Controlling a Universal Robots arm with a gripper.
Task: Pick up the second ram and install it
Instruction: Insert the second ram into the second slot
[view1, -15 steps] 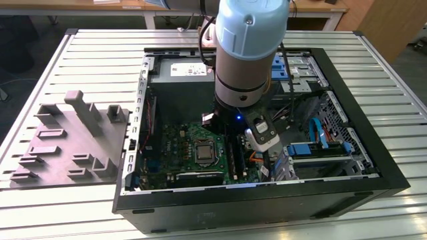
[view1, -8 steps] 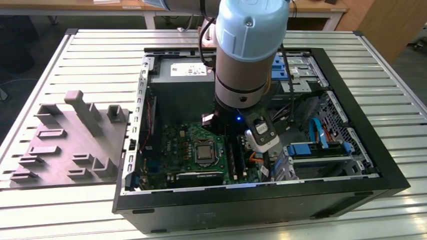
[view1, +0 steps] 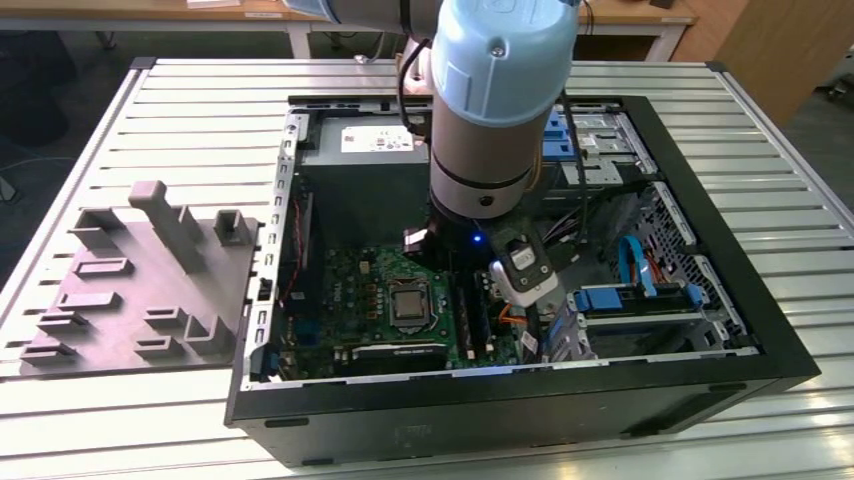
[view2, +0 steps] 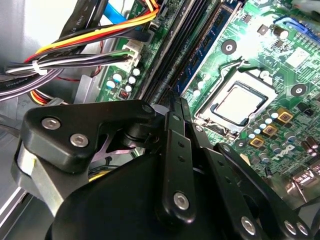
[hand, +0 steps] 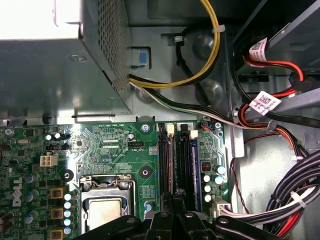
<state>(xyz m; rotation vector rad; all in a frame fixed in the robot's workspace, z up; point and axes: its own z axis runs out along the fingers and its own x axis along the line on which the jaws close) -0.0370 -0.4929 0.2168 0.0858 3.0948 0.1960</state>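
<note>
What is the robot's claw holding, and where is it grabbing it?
That cannot be told. The gripper is down over the black memory slots on the motherboard, but its own links hide the fingertips.

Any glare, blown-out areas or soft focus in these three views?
First wrist view: the grey metal power-supply box is blown out white along its top. Second wrist view: the black gripper looms close and soft; glare on the silver processor lid. Exterior view: reflections streak the ribbed metal table.

Computer case (view1: 694, 385) on table (view1: 187, 110); fixture block (view1: 147, 290) at exterior view's left; motherboard (view1: 354, 290) inside case
</note>
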